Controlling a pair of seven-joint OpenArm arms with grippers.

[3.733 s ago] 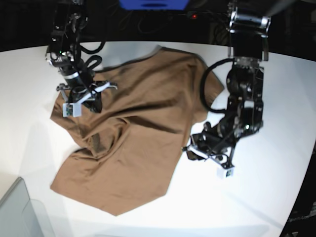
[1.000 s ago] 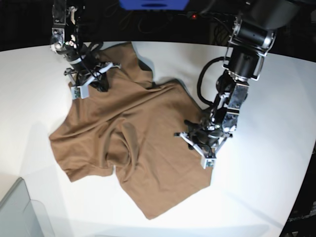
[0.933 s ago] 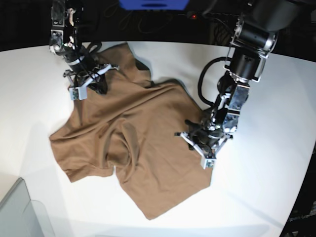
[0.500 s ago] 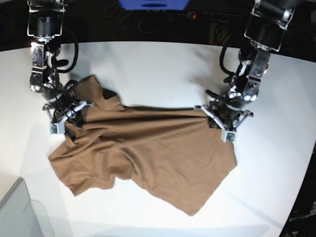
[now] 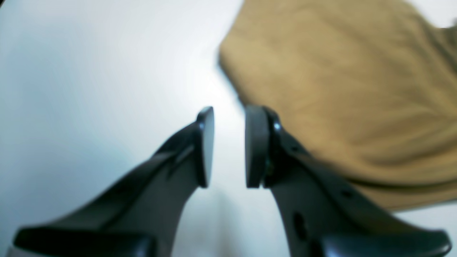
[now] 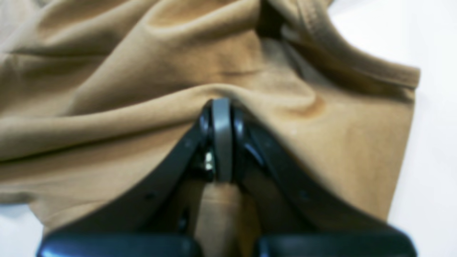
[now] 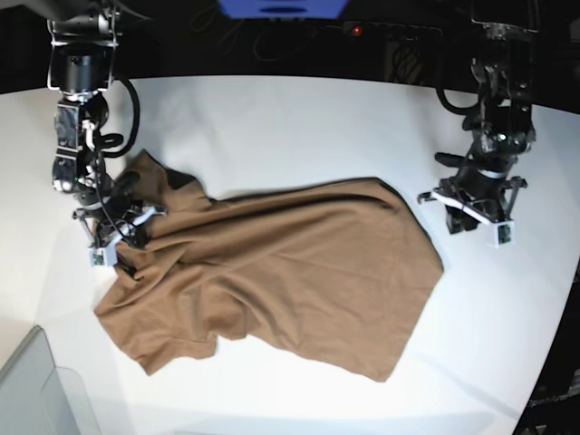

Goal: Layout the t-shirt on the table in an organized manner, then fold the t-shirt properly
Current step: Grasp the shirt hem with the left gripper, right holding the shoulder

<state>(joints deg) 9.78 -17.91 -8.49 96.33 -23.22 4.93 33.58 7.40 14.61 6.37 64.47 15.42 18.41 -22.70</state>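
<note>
Now off the t-shirt (image 7: 290, 272) — left hand (image 7: 471, 213), empty.

This is looking like a robotics lab or test cell rather than a home. A large white worktop (image 7: 299, 127) with a curved edge is filling the scene, and two black robot arms are reaching over it from the far left and far right. Behind the far edge everything is sitting in darkness, where tangled cables, a small red indicator light (image 7: 357, 29) and a blue panel (image 7: 282, 8) are showing. A grey translucent bin corner (image 7: 36, 391) is poking in at the near left.
</note>
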